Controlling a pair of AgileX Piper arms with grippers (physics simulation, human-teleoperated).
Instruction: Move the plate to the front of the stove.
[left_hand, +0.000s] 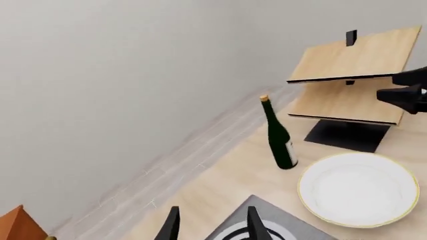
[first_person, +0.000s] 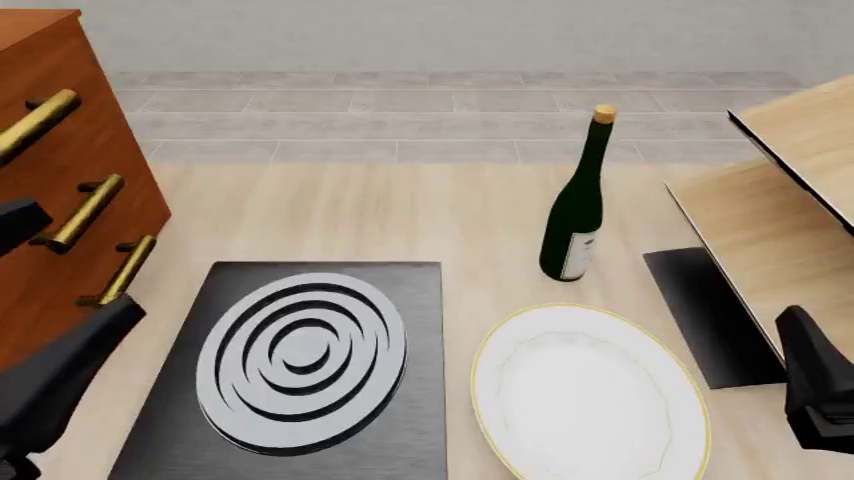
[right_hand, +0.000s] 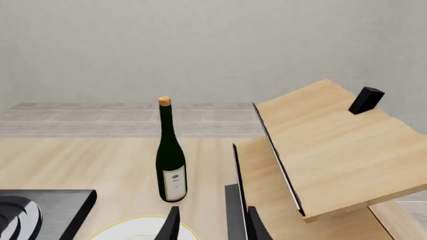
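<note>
We see the plate (first_person: 589, 396) lying flat on the desk (first_person: 400, 220), just beside the stove (first_person: 300, 370) and apart from it, ahead of our right hand (right_hand: 211, 224), whose fingers stand a little apart with nothing between them. Our left hand (left_hand: 212, 225) hovers over the stove's edge, likewise partly spread and empty. A green wine bottle (first_person: 577, 205) stands upright beyond the plate.
</note>
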